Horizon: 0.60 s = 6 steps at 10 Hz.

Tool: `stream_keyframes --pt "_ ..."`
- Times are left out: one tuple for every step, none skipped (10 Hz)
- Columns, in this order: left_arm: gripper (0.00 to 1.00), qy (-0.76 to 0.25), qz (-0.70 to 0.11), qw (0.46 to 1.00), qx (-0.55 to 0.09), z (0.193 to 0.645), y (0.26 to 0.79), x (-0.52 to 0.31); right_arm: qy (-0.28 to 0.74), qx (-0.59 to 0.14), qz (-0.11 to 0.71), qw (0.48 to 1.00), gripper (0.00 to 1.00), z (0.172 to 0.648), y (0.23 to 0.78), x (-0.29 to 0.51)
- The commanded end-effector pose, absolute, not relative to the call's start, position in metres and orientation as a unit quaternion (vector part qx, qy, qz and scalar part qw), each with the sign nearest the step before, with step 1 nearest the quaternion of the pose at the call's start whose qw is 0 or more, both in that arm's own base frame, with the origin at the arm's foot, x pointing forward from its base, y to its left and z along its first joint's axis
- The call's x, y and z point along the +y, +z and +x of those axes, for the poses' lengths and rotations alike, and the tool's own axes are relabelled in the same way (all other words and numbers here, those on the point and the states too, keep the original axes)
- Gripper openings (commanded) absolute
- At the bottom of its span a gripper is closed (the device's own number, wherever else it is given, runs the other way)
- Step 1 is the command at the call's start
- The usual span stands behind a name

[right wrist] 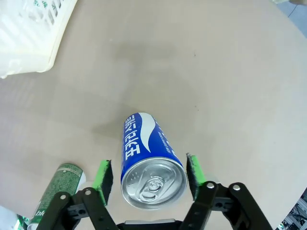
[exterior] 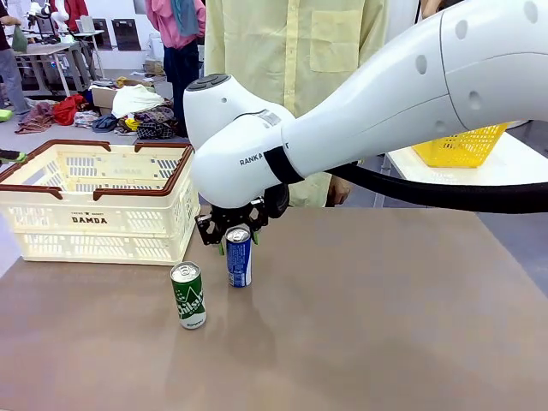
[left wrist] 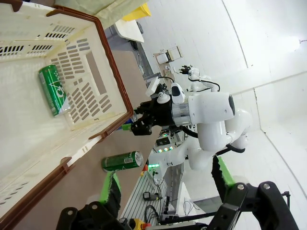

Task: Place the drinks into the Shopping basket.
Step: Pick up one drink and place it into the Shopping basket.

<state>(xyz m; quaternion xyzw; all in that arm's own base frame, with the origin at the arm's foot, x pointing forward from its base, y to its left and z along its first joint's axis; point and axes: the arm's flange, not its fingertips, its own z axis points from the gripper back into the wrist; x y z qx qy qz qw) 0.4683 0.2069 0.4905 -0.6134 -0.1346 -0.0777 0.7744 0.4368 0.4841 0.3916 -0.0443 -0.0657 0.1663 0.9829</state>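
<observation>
**A:** The right claw (exterior: 238,243) hangs straight down over the blue can (exterior: 239,259). Its jaws are apart, with one green pad (right wrist: 103,177) on each side of the can's top.

**B:** Has it got hold of it?

**A:** Not that I can see. There's a gap between one pad and the can. The other pad sits right at the can's wall, and I can't tell whether it touches.

**B:** What's the can like?

**A:** Slim, blue, with a white swoosh and white Korean lettering down its side. It has a silver top with a pull tab. It stands upright on the brown table (exterior: 385,325), near the front corner of the Shopping basket (exterior: 86,241), with its top between the fingers.

**B:** And the green one?

**A:** The green can (exterior: 188,295) is upright too, with white lettering. It stands near the blue one without touching it, on the robot's left and closer to the robot. A second green can (left wrist: 53,88) lies on its side inside the basket.

**B:** The other claw?

**A:** The left claw (left wrist: 163,172) is spread wide, with nothing between its fingers.
</observation>
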Motion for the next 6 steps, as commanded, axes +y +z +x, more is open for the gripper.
stream_keyframes --pt "1.0 -0.078 -0.612 0.776 -0.134 0.466 0.493 0.206 0.17 -0.075 -0.043 0.982 1.0 0.433 0.401 0.471" --pt "1.0 -0.078 -0.612 0.776 -0.134 0.466 0.493 0.206 0.169 -0.084 -0.037 0.981 1.0 0.433 0.41 0.465" --pt "1.0 -0.078 -0.612 0.776 -0.134 0.466 0.493 0.206 0.174 -0.091 -0.01 0.98 1.0 0.431 0.432 0.451" --pt "1.0 -0.078 -0.612 0.776 -0.134 0.466 0.493 0.206 0.181 -0.074 0.019 0.98 1.0 0.428 0.465 0.425" --pt "1.0 -0.078 -0.612 0.776 -0.134 0.466 0.493 0.206 0.177 -0.038 0.045 0.982 1.0 0.426 0.504 0.381" --pt "1.0 -0.078 -0.612 0.776 -0.134 0.466 0.493 0.206 0.153 -0.018 0.058 0.986 1.0 0.42 0.538 0.326"
